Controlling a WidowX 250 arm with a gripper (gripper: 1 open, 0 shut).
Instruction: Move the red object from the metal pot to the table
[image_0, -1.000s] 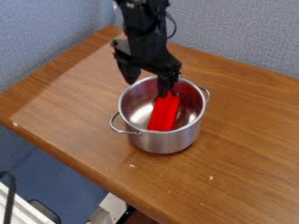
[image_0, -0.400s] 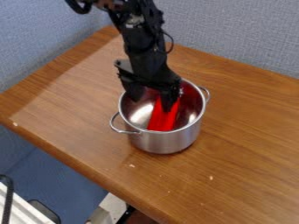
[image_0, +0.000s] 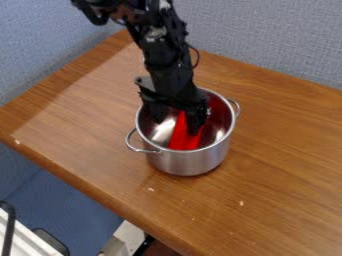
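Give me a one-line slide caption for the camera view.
Open gripper reaches into the metal pot toward the red object inside it.

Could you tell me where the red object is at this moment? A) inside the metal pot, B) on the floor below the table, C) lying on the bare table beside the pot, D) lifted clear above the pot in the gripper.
A: the red object sits inside the metal pot, with the open gripper lowered into the pot over it and nothing lying on the table.
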